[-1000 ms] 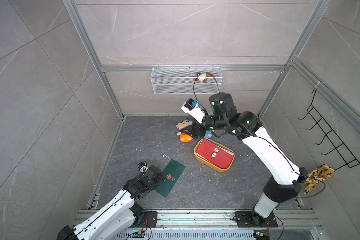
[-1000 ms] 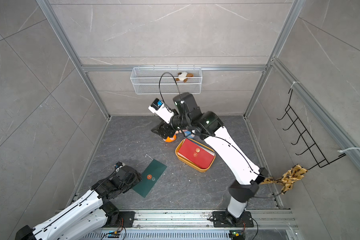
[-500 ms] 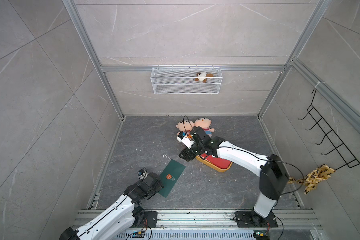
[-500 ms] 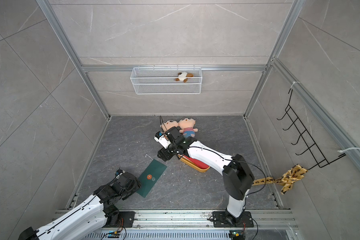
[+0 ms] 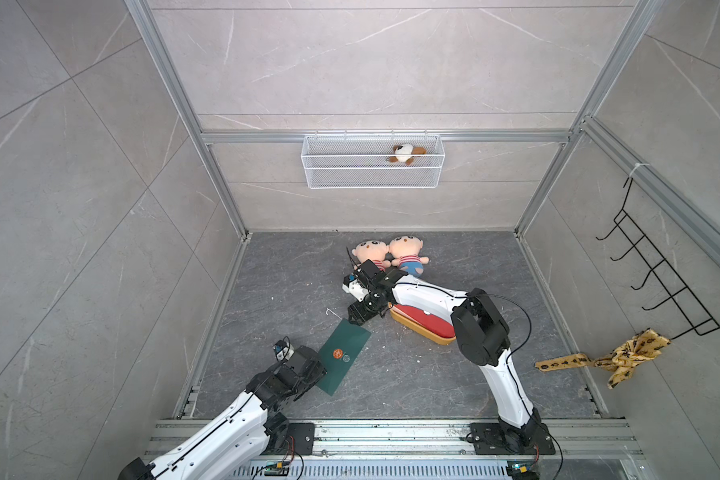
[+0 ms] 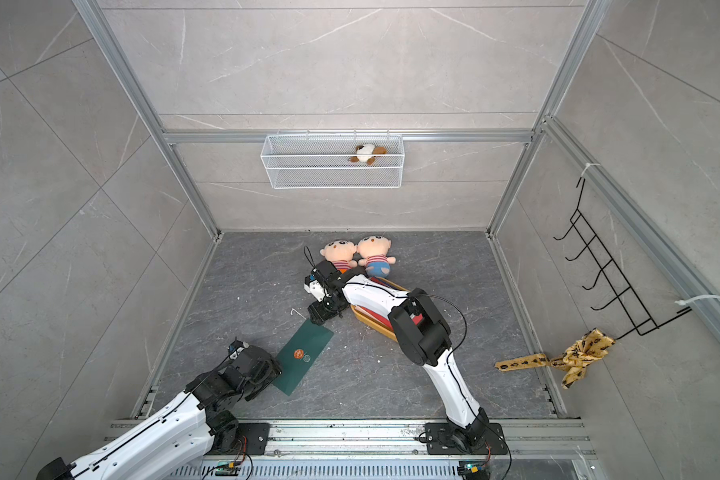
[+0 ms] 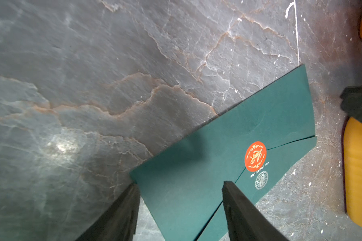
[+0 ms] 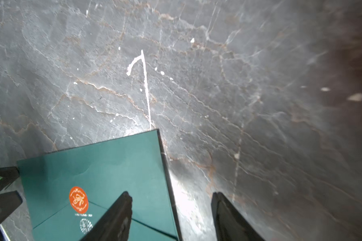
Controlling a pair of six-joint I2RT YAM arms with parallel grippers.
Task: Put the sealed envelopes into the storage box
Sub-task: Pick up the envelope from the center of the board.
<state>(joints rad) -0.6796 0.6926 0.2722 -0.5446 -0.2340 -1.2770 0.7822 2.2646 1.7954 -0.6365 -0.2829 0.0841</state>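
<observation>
My storage box holds a red envelope already. One green envelope waits on the floor, an end under each set of jaws. My left gripper and right gripper are both open, holding nothing. Two dolls sit behind the right jaws; a thin white floor mark lies ahead.

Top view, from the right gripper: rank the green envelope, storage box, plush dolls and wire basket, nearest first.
1. green envelope: on the floor, its far corner right at the right gripper.
2. storage box: beside the gripper, on the robot's right.
3. plush dolls: further back on the floor.
4. wire basket: up on the back wall.
</observation>
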